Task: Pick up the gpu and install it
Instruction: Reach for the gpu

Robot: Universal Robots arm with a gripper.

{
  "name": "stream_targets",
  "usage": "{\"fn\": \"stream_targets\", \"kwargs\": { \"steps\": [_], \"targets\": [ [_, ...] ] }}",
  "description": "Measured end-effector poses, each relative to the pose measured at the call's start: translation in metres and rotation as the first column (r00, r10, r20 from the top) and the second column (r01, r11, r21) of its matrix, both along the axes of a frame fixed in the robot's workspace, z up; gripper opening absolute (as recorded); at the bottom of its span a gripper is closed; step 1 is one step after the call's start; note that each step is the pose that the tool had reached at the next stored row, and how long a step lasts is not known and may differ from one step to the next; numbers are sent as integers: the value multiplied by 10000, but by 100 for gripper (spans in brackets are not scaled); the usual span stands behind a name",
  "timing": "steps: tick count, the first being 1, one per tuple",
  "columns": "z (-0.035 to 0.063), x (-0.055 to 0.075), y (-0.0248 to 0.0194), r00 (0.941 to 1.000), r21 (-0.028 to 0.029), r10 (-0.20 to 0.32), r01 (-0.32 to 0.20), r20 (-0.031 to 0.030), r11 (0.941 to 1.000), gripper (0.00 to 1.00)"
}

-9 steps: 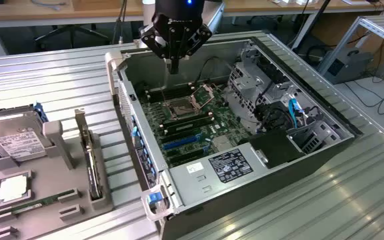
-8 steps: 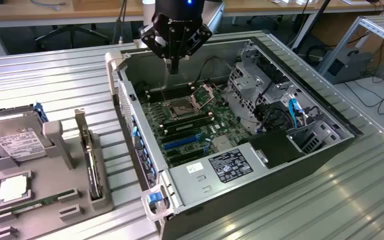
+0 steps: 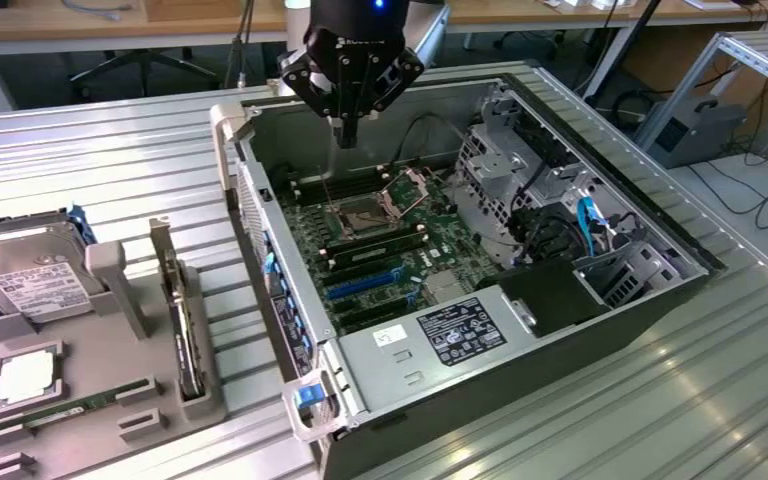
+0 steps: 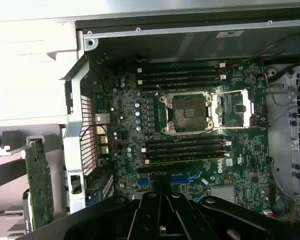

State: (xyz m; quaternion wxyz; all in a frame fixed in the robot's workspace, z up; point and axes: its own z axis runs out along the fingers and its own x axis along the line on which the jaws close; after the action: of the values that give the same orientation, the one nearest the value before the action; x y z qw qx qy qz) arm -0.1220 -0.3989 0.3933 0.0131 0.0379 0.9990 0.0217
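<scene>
So the gripper (image 3: pixel 347 135) is hanging over the open case (image 3: pixel 651 215), above the back end of the board (image 3: pixel 384 250) near the socket (image 3: pixel 357 215). The fingers (image 3: pixel 345 122) are sitting pressed together and they're carrying nothing.

The gpu (image 3: pixel 181 320) isn't anywhere near them. It's standing on its edge in a slot of the grey tray (image 3: pixel 91 440), out on the bench (image 3: pixel 91 160) at the exterior view's left, well apart from the case. The wrist view is catching it too, green side showing (image 4: pixel 40 187), just outside the case wall.

Where I'm thinking this could go sideways:
- Fingers going down on the card while together means they're hitting its top edge instead of straddling it
- It's a thin card held upright in a snug slot, so an off-centre pinch is probably tilting or jamming it on the way out
- The case wall is standing between tray and board, so a low carry is risking a clipped rim
- Slot and bracket both need lining up, and a crooked card is likely binding or bending
</scene>
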Motion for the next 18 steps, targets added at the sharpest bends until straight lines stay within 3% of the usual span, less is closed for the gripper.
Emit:
{"fn": "stream_targets", "kwargs": {
  "steps": [4,7,11,18],
  "targets": [
    [0,0,0,10000,0,0,0,0,10000,11],
    [0,-79,0,10000,0,1,-1,0,10000,11],
    [0,-409,0,10000,0,1,-1,0,10000,11],
    [-2,-782,0,10000,-32,1,-1,0,10000,11]
  ]
}}
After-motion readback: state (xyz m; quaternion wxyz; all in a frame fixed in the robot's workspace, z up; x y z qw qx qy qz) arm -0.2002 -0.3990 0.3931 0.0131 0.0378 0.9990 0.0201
